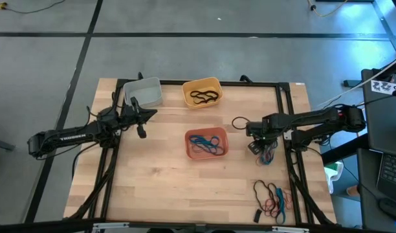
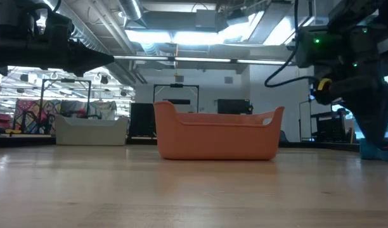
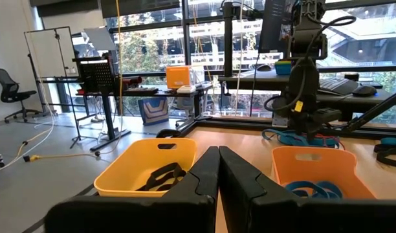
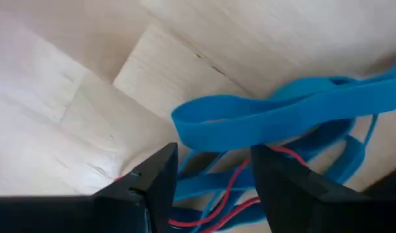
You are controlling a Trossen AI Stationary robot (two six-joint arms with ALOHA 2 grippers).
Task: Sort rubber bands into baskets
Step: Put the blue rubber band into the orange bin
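Right gripper (image 1: 261,146) is hanging low over a small tangle of blue and red bands (image 4: 282,123) on the table (image 1: 153,188), right of the salmon basket (image 1: 206,144); its fingers (image 4: 153,178) are standing apart around the strands, not yet pinching any. Salmon basket is holding blue bands (image 1: 208,144); yellow basket (image 1: 202,92), far centre, is holding black bands (image 1: 204,97); grey basket (image 1: 143,92) is sitting far left. A further pile of bands (image 1: 272,196) is lying near right. Left gripper (image 1: 142,120) is waiting clenched, empty, just near of the grey basket
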